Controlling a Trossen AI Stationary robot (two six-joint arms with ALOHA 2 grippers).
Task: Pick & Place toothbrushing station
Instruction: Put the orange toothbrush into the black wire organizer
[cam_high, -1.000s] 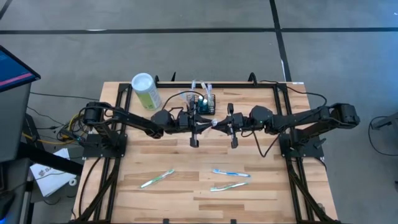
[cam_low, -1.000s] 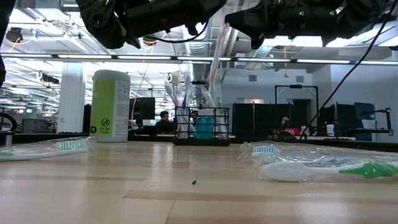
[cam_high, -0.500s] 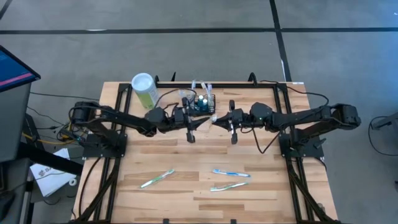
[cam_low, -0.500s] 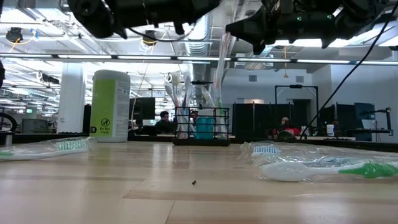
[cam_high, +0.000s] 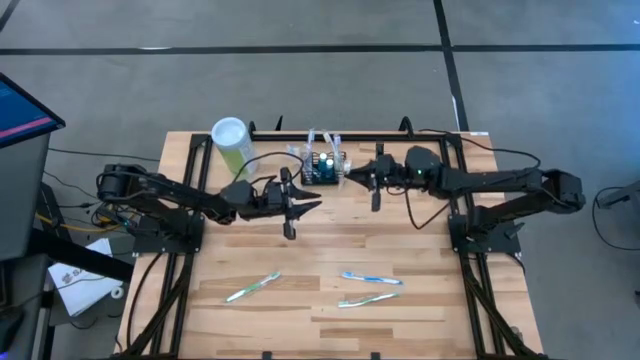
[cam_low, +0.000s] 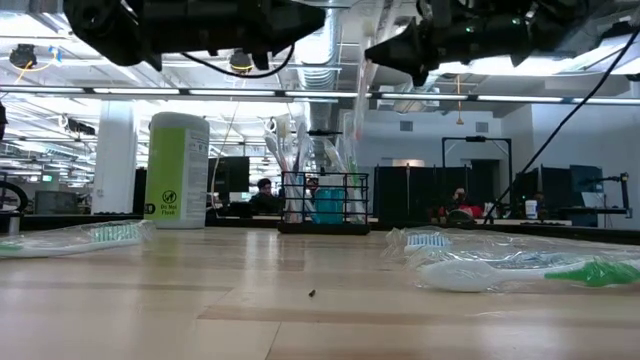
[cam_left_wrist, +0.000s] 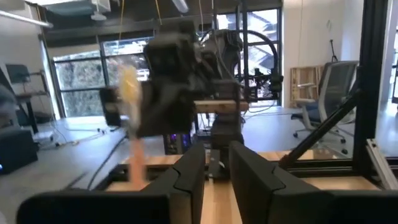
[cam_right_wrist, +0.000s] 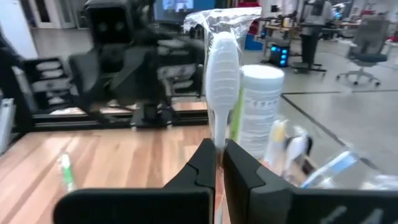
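- Nearest the front edge of the bench (cam_high: 400, 330), three wrapped toothbrushes lie loose: a green one (cam_high: 252, 287), a blue one (cam_high: 371, 278) and another green one (cam_high: 368, 299) just beside it.
- Mid-bench, the left pincer (cam_high: 308, 206) hangs above the wood holding nothing; its wrist view shows the fingers (cam_left_wrist: 193, 180) slightly apart.
- Farther back, the right pincer (cam_high: 352, 178) is clamped on a wrapped toothbrush (cam_right_wrist: 222, 74), carried upright just beside the basket.
- At the back edge stands the toothbrushing station (cam_high: 324, 166), a black wire basket already holding several brushes, with the pale-green cylinder (cam_high: 234, 146) near it.
- The held brush looks light and stiff, but its clear wrapper is probably slippery and crinkly; a grip on the handle, as here, seems soundest. The basket itself is likely light and easily nudged, so the brush should go in gently.
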